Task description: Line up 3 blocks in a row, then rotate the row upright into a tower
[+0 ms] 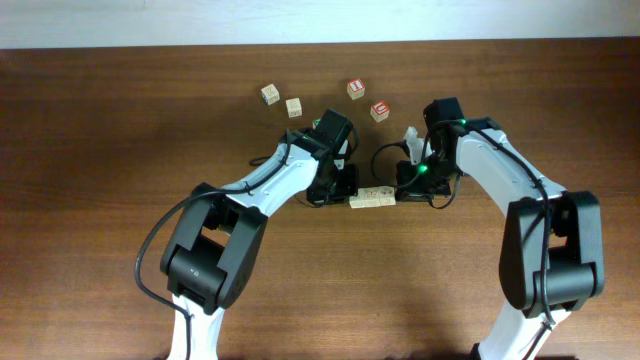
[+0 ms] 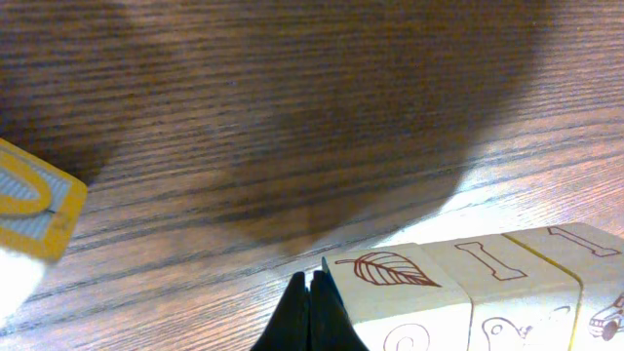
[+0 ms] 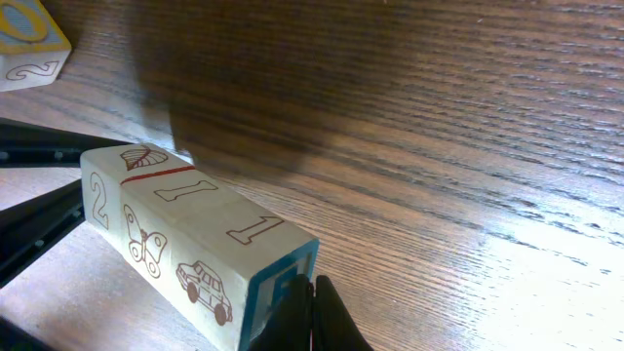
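Note:
Three pale-wood blocks (image 1: pixel 372 198) lie end to end in a short row between my two grippers. In the left wrist view the row runs from a leaf-printed block (image 2: pixel 390 278) through a 1-printed one (image 2: pixel 497 273) to a third (image 2: pixel 585 249). My left gripper (image 2: pixel 312 304) is shut, empty, with its tips against the leaf block's end. In the right wrist view the row (image 3: pixel 185 229) shows butterfly and car prints and ends in a blue-framed face (image 3: pixel 276 297). My right gripper (image 3: pixel 310 310) is shut, empty, and presses on that blue face. From overhead the left gripper (image 1: pixel 346 192) and right gripper (image 1: pixel 401 188) bracket the row.
Farther back stand two pale cubes (image 1: pixel 270 94) (image 1: pixel 294 106) and two red-faced cubes (image 1: pixel 355 88) (image 1: pixel 379 110). A yellow-framed cube (image 2: pixel 29 210) sits left of the left gripper. The same cube, with a 2 (image 3: pixel 29 39) on its side, shows at the right wrist view's top left.

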Robot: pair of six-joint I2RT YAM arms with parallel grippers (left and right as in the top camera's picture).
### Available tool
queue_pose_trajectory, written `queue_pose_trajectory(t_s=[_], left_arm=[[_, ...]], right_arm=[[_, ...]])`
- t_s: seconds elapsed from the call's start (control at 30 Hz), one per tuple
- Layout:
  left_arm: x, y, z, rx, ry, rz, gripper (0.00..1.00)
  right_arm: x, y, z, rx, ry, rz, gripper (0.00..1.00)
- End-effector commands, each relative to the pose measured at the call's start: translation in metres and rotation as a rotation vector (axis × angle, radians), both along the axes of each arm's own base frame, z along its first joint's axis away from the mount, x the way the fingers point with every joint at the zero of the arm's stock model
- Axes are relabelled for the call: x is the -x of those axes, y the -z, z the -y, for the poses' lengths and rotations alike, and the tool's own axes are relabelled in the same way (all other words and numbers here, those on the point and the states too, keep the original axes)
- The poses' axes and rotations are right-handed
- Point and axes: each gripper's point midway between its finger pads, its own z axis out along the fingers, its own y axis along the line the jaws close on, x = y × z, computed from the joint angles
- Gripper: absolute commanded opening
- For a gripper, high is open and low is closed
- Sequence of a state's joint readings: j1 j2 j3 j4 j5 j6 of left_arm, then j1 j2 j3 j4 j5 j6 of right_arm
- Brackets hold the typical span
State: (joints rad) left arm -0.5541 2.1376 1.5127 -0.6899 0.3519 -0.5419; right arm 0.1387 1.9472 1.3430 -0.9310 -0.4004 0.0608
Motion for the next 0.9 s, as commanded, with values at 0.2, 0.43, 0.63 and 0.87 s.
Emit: queue_pose_trajectory(t_s=[0.2, 0.43, 0.63, 0.87], left_arm=[[0.007, 0.001, 0.009, 0.009, 0.056, -0.002, 0.00], [0.007, 0.005, 0.000, -0.048, 0.047, 0.006, 0.00], [0.007, 0.010, -0.017, -0.122, -0.002, -0.009, 0.00], [0.003, 0.003, -0.016, -0.077, -0.003, -0.026, 0.00]], right_arm=[[-0.011, 0.025, -0.011, 0.014, 0.011, -0.009, 0.04], [-0.014, 0.036, -0.004, 0.059, 0.022, -0.011, 0.04], [-0.015, 0.036, 0.007, 0.056, 0.052, -0.024, 0.04], [-0.017, 0.020, 0.003, -0.159, 0.032, -0.017, 0.04]])
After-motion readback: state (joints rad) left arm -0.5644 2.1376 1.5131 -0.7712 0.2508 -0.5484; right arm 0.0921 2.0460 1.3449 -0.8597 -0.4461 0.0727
